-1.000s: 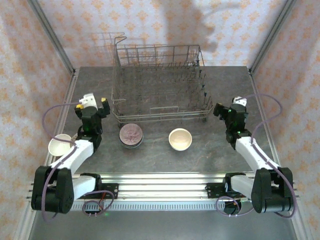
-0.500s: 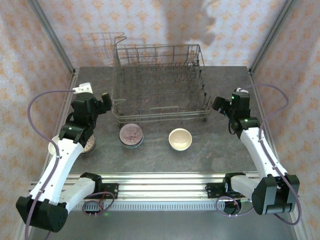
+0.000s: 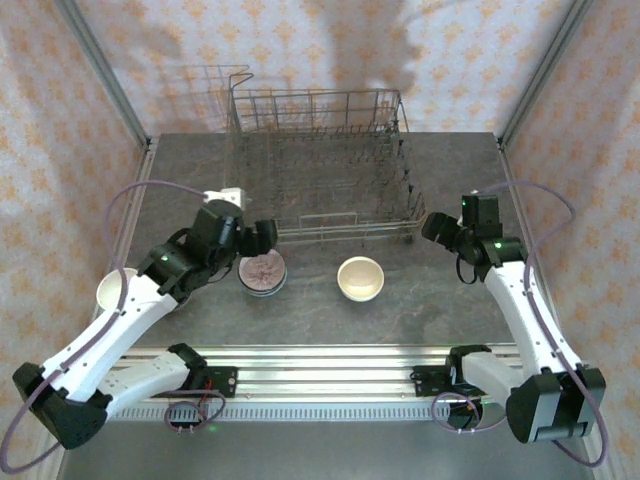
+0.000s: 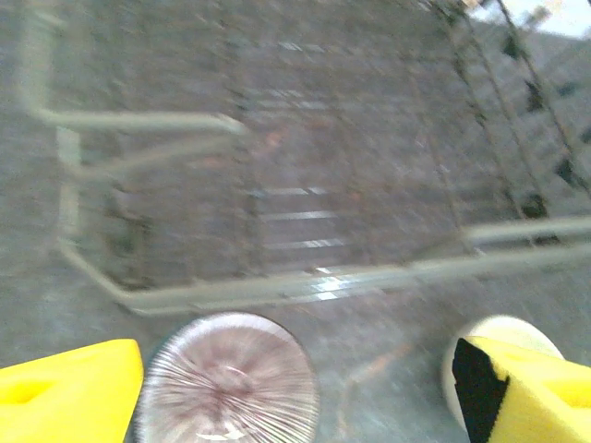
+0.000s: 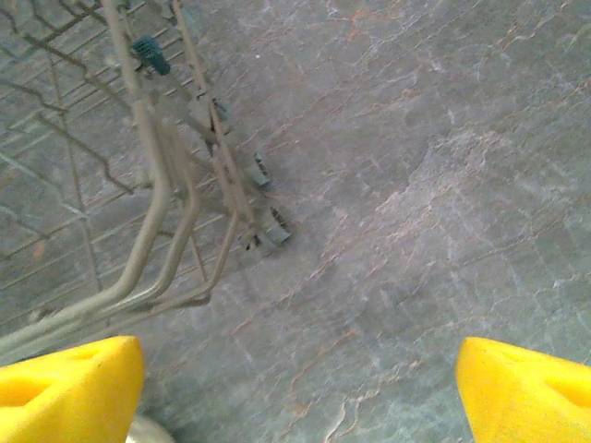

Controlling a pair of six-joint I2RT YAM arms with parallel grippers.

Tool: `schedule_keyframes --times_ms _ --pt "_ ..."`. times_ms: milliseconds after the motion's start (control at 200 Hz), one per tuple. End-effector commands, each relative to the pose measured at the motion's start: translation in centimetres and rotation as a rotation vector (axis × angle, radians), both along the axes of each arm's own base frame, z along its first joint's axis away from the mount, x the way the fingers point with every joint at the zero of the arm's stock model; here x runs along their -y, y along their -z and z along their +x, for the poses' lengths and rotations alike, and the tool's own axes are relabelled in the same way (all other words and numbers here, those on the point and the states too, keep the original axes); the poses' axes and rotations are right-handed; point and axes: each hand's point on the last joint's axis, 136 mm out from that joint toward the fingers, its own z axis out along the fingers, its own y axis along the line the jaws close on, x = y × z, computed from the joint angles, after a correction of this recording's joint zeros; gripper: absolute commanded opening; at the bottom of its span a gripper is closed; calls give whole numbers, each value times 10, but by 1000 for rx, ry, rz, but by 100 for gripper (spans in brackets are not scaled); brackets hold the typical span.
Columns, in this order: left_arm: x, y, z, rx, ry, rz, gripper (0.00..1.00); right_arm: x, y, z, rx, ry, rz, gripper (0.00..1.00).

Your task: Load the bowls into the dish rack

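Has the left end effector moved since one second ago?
Yes. The left end effector swung rightward, from left of the dish rack to its front edge, near the patterned bowl.

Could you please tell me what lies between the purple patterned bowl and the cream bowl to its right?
Bare table separates the patterned bowl from the cream bowl, as the top view shows.

Grey, stone-veined tabletop [image 3: 330,325] enclosed left, right and far by cream walls [image 3: 290,40] printed with orange motifs; soft shadows [image 3: 400,55] are cast on the far wall.
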Motion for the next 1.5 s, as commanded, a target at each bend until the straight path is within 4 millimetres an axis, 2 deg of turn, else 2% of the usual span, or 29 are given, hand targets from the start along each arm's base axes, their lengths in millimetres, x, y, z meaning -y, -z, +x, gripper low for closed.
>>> schedule_keyframes --times_ms 0,235,455,736,871,1031,1491 --pt "35 8 -11 -73 54 -68 86 -7 -2 -16 -9 -20 37 84" --pt "106 38 -26 -163 205 -44 82 -12 6 -36 -43 -42 58 79" --pt "145 77 -32 -254 258 -42 78 -15 10 -43 -53 -57 76 73" --pt "173 117 -14 -305 226 -48 77 -15 19 -46 -78 -49 85 69" --pt "176 138 -9 -343 180 -36 76 -15 22 -48 -90 -47 81 68" --pt "183 154 -4 -368 161 -31 75 -14 25 -48 -92 -44 82 67" --pt "193 190 -3 -445 118 -42 51 -15 28 -48 -97 -53 80 58"
